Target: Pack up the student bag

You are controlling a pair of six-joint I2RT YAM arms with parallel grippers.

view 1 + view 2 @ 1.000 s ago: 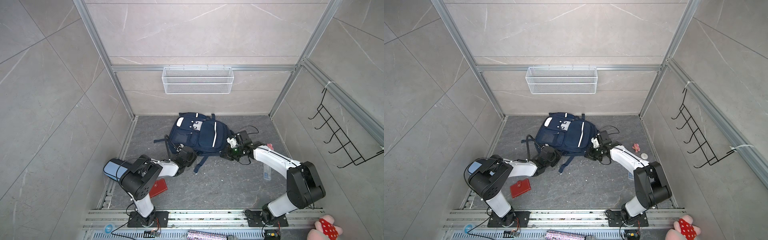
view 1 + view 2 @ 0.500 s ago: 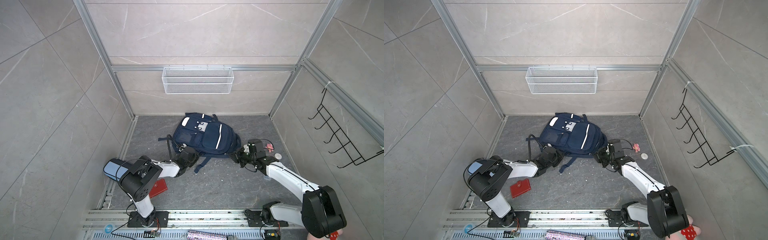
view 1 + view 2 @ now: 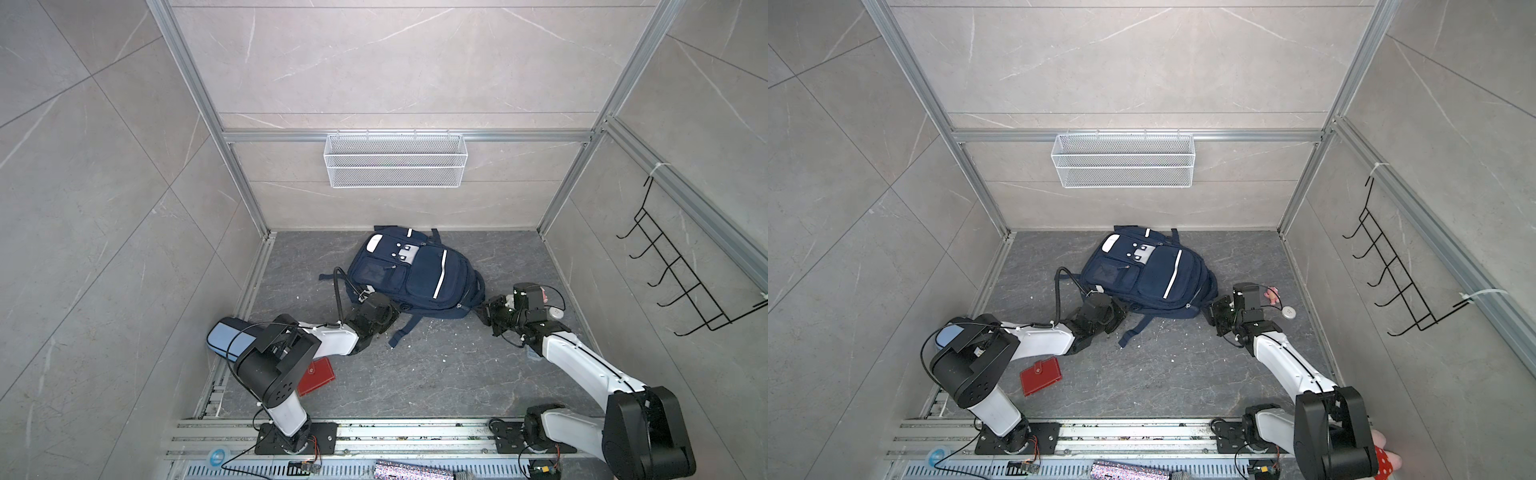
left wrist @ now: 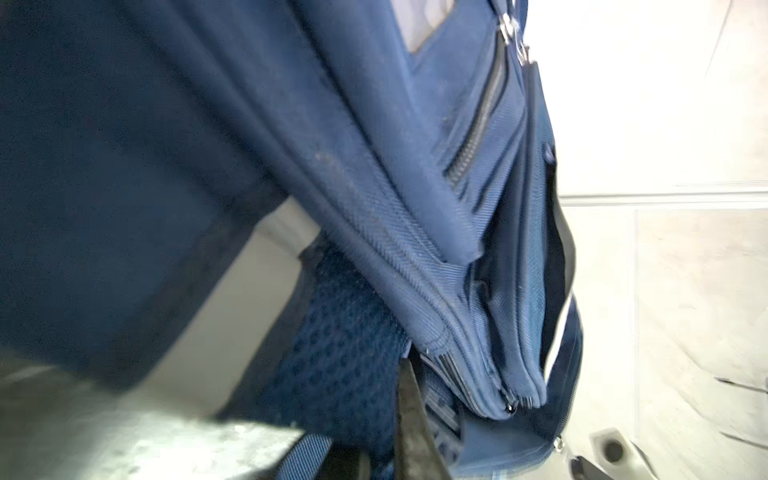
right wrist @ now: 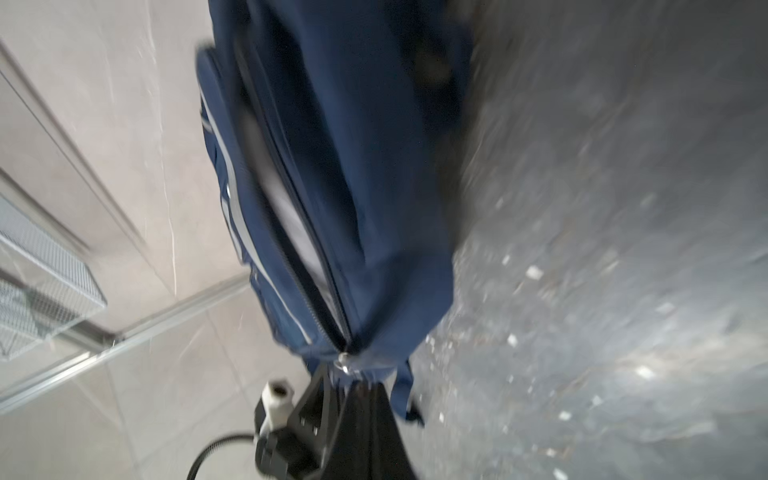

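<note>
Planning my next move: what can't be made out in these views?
- student bag contents: right wrist view blurred; zip gap shows only pale lining.
- left gripper hold: both top views, own body covers it; left wrist view crops it.
- light-blue case: both top views, mostly behind the left arm.

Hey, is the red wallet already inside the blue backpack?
No, the red wallet lies out on the floor, well apart from the student bag.
</note>
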